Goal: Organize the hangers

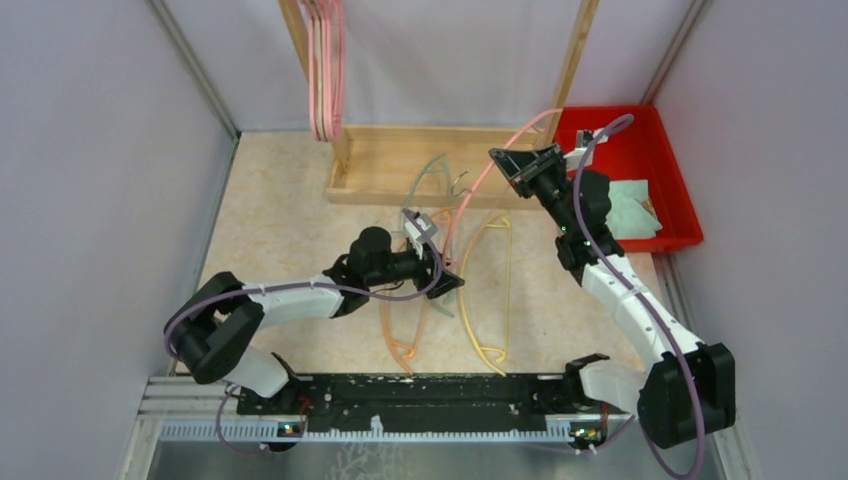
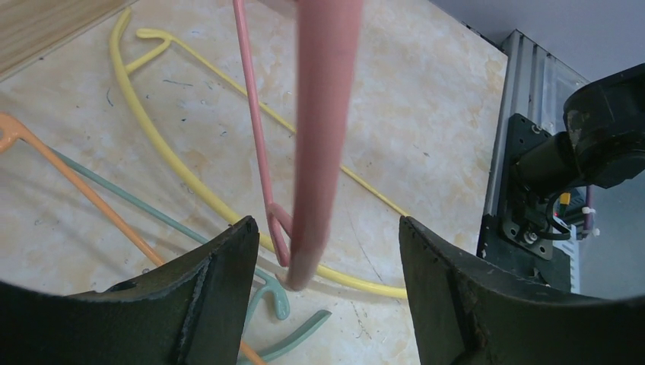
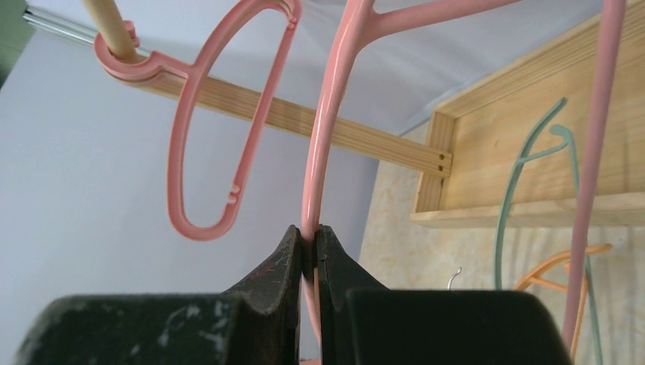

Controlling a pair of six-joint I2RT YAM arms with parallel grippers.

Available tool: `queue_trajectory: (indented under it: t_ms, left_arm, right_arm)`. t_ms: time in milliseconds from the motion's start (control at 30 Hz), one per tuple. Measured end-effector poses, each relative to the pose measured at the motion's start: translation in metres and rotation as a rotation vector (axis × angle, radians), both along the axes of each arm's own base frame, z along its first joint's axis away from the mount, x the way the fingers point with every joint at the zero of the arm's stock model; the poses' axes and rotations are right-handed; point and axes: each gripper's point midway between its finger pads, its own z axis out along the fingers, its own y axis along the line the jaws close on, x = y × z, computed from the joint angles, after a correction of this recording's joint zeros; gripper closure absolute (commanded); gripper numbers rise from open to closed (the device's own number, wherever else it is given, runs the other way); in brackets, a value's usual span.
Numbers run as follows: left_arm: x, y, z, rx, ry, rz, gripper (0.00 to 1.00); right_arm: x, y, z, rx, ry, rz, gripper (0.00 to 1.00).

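My right gripper (image 1: 512, 166) is shut on a pink hanger (image 1: 480, 180) and holds it in the air in front of the wooden rack; the wrist view shows the jaws (image 3: 309, 242) clamped on its thin arm (image 3: 323, 152). My left gripper (image 1: 447, 275) is open, and the pink hanger's lower end (image 2: 316, 152) hangs between its jaws (image 2: 327, 236) without touching them. A yellow hanger (image 1: 490, 290), an orange hanger (image 1: 395, 335) and a pale green hanger (image 1: 432, 180) lie on the table. Several pink hangers (image 1: 325, 70) hang on the rack; one shows on the rod (image 3: 205, 129).
The wooden rack's base (image 1: 400, 160) stands at the back, with uprights at left and right. A red bin (image 1: 660, 130) with pale green contents sits at the back right. Grey walls close in both sides. The arm bases' black rail (image 1: 420, 395) runs along the near edge.
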Motion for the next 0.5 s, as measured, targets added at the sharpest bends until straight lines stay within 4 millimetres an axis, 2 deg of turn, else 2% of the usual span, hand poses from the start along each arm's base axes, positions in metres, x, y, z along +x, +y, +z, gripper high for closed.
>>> queue_trajectory:
  t_ms: [67,100,133,167,233,267,500]
  left_arm:
    - [0.003,-0.002,-0.001,-0.003,-0.008,0.013,0.28]
    - [0.005,-0.003,-0.002,-0.005,-0.013,0.018,0.3]
    - [0.007,-0.004,-0.003,-0.007,-0.017,0.025,0.37]
    - [0.008,-0.005,-0.004,-0.008,-0.019,0.029,0.52]
    - [0.013,-0.007,-0.007,-0.004,-0.018,0.037,0.89]
    - [0.015,-0.01,-0.009,0.002,-0.035,0.036,0.99]
    - [0.023,-0.019,-0.004,0.003,-0.067,0.07,1.0]
  right_arm:
    - [-0.003,0.002,0.003,0.02,0.002,0.016,1.0]
    - [-0.005,0.002,0.006,0.031,0.001,0.023,1.0]
    - [-0.007,0.003,0.008,0.039,-0.002,0.028,1.0]
    - [-0.01,0.003,0.012,0.05,-0.006,0.034,1.0]
    - [-0.014,0.001,0.02,0.071,-0.019,0.041,1.0]
    - [-0.017,-0.001,0.025,0.082,-0.03,0.039,1.0]
    - [-0.019,-0.01,0.033,0.097,-0.046,0.033,1.0]
